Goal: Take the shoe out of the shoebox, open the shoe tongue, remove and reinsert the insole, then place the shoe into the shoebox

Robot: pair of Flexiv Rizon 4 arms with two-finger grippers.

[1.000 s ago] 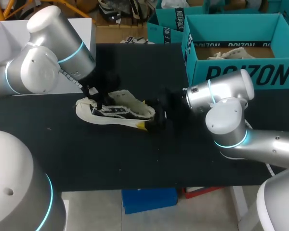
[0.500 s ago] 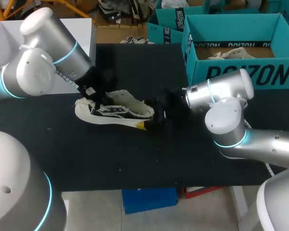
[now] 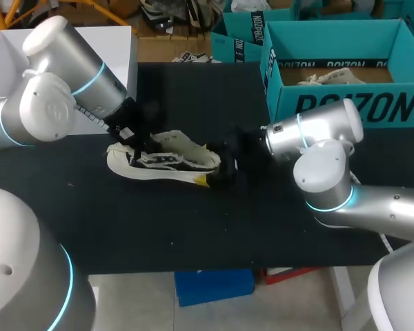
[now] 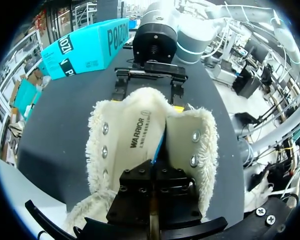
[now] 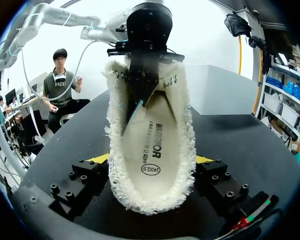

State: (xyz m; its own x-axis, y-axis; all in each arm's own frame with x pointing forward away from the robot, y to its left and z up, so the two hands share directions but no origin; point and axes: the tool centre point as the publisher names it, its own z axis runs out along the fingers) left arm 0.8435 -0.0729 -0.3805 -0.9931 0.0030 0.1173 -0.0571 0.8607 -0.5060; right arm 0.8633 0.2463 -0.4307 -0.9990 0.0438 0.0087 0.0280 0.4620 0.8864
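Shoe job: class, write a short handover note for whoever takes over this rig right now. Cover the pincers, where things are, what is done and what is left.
Right pincer: shut on the heel of the shoe, one finger on each side.
Left pincer: shut, tips inside the shoe's opening toward the toe end; what it pinches is not clear.
Shoe: lying on the table, outside the shoebox. The insole lies inside the shoe.
Done: shoe taken out of the shoebox.
Left: finish the tongue and insole steps (their stage cannot be told), then put the shoe into the shoebox.
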